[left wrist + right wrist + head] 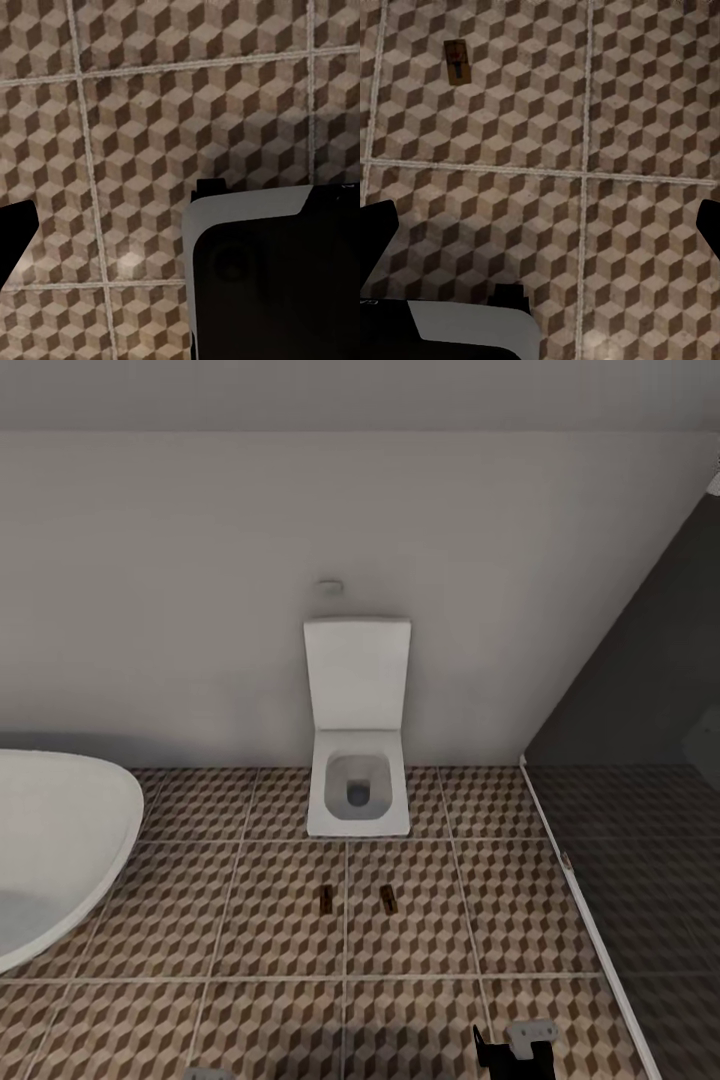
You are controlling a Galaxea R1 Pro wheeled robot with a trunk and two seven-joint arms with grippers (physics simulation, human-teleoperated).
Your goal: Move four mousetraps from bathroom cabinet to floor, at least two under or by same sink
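Two mousetraps (326, 900) (388, 899) lie flat on the bathroom floor (260, 920), side by side in front of the white toilet. One mousetrap (456, 61) also shows in the right wrist view, well ahead of my right gripper (540, 232), which is open over bare tiles with nothing between its dark fingers (375, 240). The right gripper (515, 1048) pokes in at the head view's lower edge. My left gripper (180, 232) hangs open above the bathroom floor (150, 112), with one finger (13, 240) showing. The cabinet and the bathroom sink are out of view.
A white square toilet (358, 760) stands against the back wall. A white oval bathtub (50, 840) fills the left side. A dark glass partition (640, 810) with a white floor strip closes off the right. My own white and black base (270, 277) shows under the left wrist.
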